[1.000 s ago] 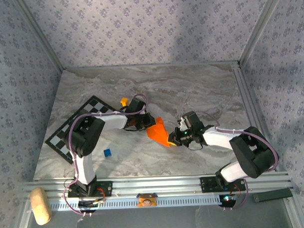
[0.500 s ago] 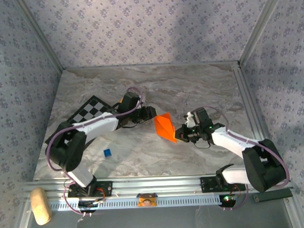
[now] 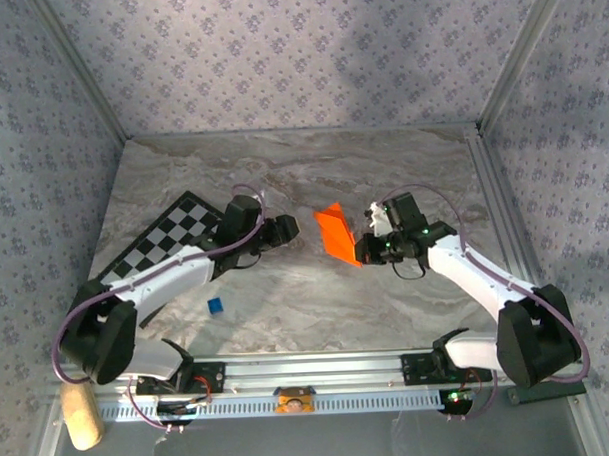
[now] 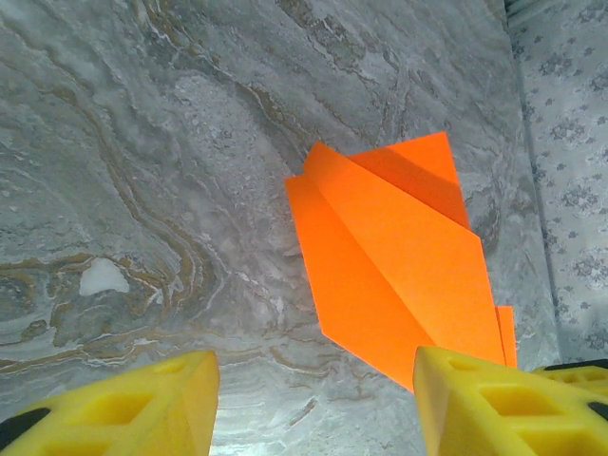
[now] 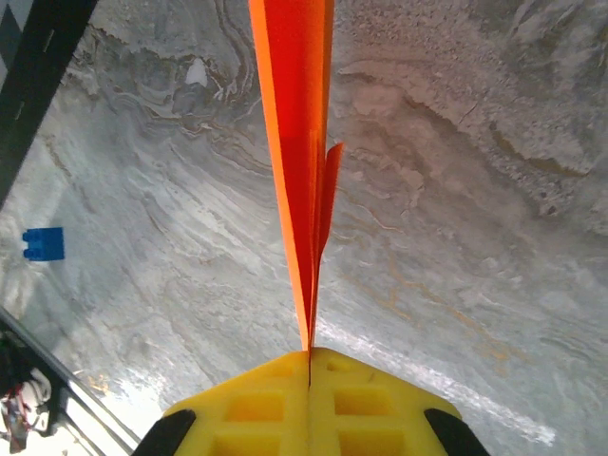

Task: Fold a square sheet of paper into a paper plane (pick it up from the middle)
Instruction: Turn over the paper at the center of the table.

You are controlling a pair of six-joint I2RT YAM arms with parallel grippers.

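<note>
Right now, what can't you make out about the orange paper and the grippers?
Top external: creases on the orange paper, too small to count.
Right wrist: the paper's held end, hidden between the shut fingers of the right gripper.
Left wrist: the paper's near corner, hidden behind a finger of the open left gripper.

Checkered board (image 3: 150, 251) flat on marble table (image 3: 403, 175), left side; blue cube (image 3: 217, 306) near board, apart.

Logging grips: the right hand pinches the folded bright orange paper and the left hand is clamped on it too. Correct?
Not quite. The right hand does pinch the folded bright orange paper, but the left hand is open, not clamped on it, per the left wrist view.
</note>
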